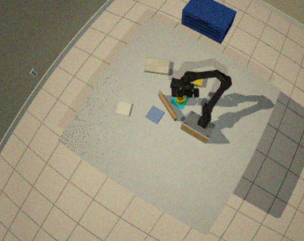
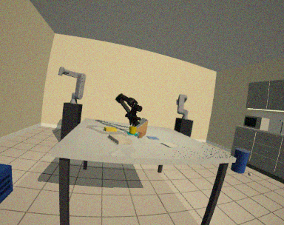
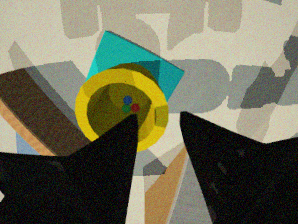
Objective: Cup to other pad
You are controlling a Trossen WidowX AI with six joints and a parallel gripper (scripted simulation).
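Note:
The yellow cup [image 1: 180, 98] [image 2: 132, 130] [image 3: 102, 112] stands upright on the teal pad [image 1: 184, 104] [image 3: 114, 50]. Three marbles, blue [image 3: 127, 100], green [image 3: 125, 108] and red [image 3: 135, 107], lie inside it in the wrist view. My gripper [image 2: 133, 123] [image 3: 158, 119] is partly open and empty. Its fingertips are above the cup, near one side of its rim; the left finger overlaps the rim in the wrist view. The blue pad [image 1: 154, 114] [image 2: 152, 138] lies bare, beyond the upright board.
An upright wooden board [image 1: 167, 106] [image 2: 142, 129] [image 3: 42, 110] stands close beside the cup, between the two pads. A yellow block [image 1: 198, 82] [image 2: 111, 129], a beige slab [image 1: 157, 66] [image 2: 119, 139] and a pale tile [image 1: 124, 108] lie on the table. A wood-faced block [image 1: 194, 133] is by the arm's base.

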